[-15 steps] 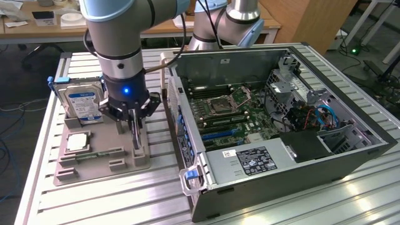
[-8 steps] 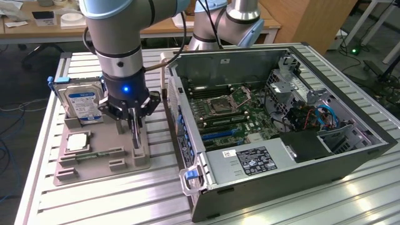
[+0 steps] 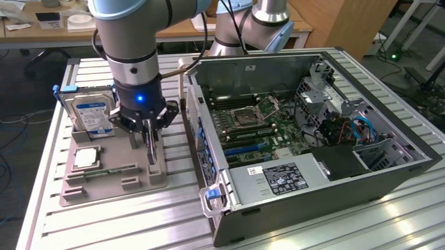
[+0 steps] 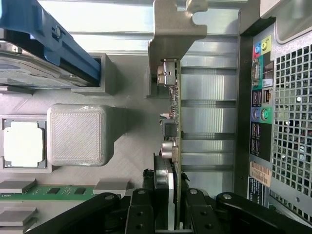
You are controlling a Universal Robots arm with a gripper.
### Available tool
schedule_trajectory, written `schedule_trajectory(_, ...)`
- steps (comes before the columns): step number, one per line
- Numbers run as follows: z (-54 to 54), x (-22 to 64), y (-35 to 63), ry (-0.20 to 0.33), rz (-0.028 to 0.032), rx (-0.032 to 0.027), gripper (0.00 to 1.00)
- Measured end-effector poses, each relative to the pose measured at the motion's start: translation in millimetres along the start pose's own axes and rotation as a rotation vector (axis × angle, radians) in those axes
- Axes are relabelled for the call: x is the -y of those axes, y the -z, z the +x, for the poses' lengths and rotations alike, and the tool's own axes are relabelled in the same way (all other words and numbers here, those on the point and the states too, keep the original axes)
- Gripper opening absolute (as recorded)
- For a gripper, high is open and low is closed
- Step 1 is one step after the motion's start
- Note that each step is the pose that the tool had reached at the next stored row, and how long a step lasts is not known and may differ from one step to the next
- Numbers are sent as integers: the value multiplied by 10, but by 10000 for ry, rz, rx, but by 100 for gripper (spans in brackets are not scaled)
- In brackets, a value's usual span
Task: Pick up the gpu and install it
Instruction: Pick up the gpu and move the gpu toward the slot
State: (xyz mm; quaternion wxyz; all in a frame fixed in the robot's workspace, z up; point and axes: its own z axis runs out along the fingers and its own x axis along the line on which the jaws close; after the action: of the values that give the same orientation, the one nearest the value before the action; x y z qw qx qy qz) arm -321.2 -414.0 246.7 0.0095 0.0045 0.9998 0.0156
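Wrist view: jaws pinch the gpu (image 4: 170,129) by its upper board edge, upright in its holder (image 4: 131,122); likely light, stiff, fragile.

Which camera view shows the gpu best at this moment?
The wrist view: the gpu stands edge-on, showing silver bracket, green board and black cooler between the fingers. In the exterior view, the gripper hides most of it; just a thin dark edge shows.
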Motion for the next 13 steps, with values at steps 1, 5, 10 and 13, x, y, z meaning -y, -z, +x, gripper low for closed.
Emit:
schedule_trajectory(1,0,0,2,0,0,0,28)
schedule_trajectory(5,0,0,8,0,0,0,28)
schedule_trajectory(10,0,0,12,0,0,0,28)
schedule_trajectory(13,0,-1,14,0,0,0,28)
